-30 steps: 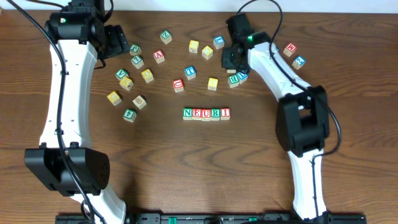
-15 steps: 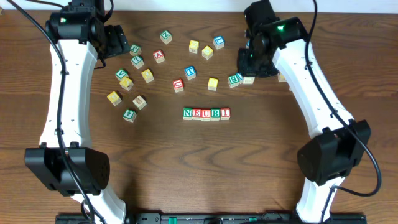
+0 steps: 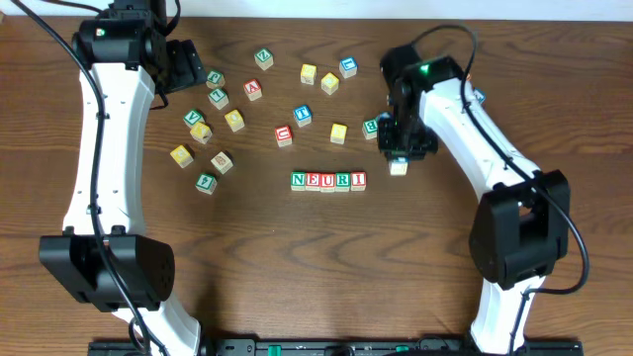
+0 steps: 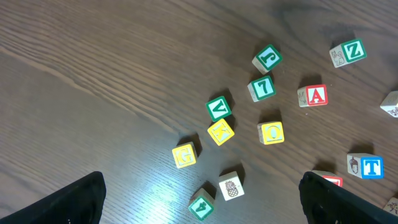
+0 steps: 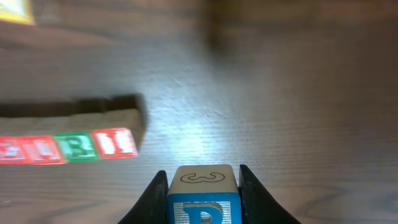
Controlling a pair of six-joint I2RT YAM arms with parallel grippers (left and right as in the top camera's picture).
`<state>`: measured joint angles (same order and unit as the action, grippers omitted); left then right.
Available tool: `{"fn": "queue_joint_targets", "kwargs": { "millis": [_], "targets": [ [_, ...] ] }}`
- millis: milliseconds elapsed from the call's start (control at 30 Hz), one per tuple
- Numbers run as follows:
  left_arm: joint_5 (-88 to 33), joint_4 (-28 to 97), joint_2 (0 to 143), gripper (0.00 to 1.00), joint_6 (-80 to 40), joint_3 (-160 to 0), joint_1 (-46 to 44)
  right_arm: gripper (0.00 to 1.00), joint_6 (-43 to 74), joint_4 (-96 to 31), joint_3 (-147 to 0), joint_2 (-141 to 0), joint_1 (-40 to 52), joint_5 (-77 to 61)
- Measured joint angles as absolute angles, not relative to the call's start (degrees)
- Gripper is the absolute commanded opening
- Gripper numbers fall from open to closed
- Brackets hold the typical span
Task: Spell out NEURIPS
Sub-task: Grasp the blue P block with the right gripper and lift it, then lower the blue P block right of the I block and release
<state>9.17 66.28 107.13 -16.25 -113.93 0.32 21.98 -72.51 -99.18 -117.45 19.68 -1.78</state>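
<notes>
Even bright light; glare on table (image 5: 186,134) in both wrist views; right wrist view blurred.

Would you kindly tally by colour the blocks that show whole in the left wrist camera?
Green blocks: 5
Yellow blocks: 3
Red block: 1
Blue block: 1
Plain wooden block with a pineapple picture: 1
Total: 11
Blocks only partly in view are left out.

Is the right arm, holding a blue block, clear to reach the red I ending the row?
Likely yes: only bare table lies between the right gripper and the red I block.
</notes>
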Motion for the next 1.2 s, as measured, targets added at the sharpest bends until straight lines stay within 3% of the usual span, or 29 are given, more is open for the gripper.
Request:
{"fn": "queue_joint_targets", "kwargs": {
  "millis": [467, 733, 1200],
  "targets": [
    [9.2, 66.3, 107.1, 0.98, -16.3, -113.9, 0.3, 0.18, 22.4, -54.0, -84.9, -117.7, 23.6, -1.9],
    [9.2, 66.3, 107.1, 0.98, -16.3, -113.9, 0.3, 0.29, 22.6, -52.8, -84.7, -117.7, 23.8, -1.9],
    [9.2, 66.3, 107.1, 0.98, -16.3, -113.9, 0.3, 0.28, 22.6, -53.3, -84.7, -117.7, 23.8, -1.9]
  ]
}}
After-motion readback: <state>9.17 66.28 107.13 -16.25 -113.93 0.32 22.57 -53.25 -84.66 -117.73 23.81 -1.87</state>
